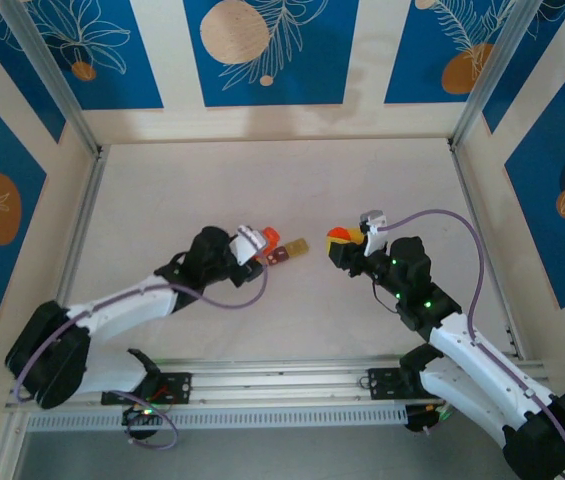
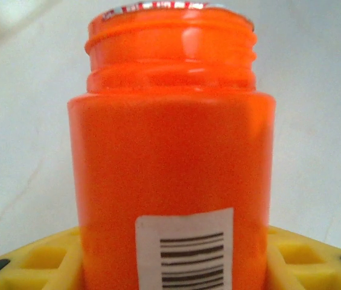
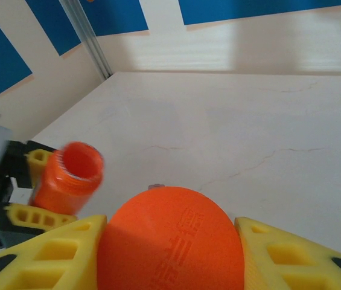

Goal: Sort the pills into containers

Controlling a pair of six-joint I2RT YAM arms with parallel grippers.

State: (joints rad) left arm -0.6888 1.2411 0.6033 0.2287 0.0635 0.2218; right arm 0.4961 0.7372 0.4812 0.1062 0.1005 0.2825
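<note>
L gripper (image 2: 171,263) w/ bottle (image 1: 269,238), just left of containers (image 1: 288,253); R gripper (image 3: 170,257) w/ cap (image 1: 339,237), apart to their right.

This was a robot lab cell — a pale cream tabletop (image 1: 282,200) boxed in by blue wall panels (image 1: 262,50) printed with white leaves. Silver aluminium posts (image 1: 50,75) framed it, and a slotted aluminium rail (image 1: 282,382) held two white-and-black robot arms (image 1: 127,300).

Close before me I have an orange bottle (image 2: 170,151), open at the mouth, with a barcode label (image 2: 185,251) (white, low on its side), and an orange cap (image 3: 170,241), above a pale table (image 1: 282,190) walled by blue leaf-patterned panels (image 1: 262,50).
</note>
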